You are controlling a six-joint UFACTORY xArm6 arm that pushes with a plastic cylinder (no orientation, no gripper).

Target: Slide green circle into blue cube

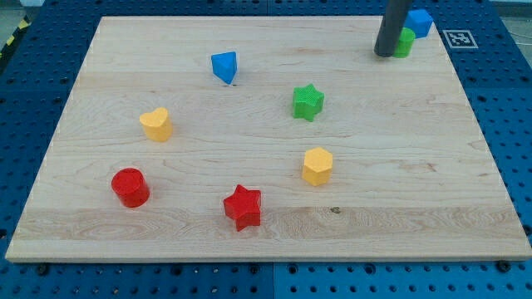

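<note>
The green circle (406,41) is a small green cylinder at the view's top right, only its left edge hidden behind my rod. The blue cube (420,22) sits just above and to the right of it, touching or nearly touching it, at the board's top edge. My tip (385,54) rests on the board right against the green circle's left side.
A blue triangular block (224,66) lies at the upper middle left. A green star (307,102) is at centre right. A yellow heart (155,124), a yellow hexagon (317,165), a red cylinder (130,187) and a red star (243,207) lie lower down. The wooden board (465,166) ends near the cube.
</note>
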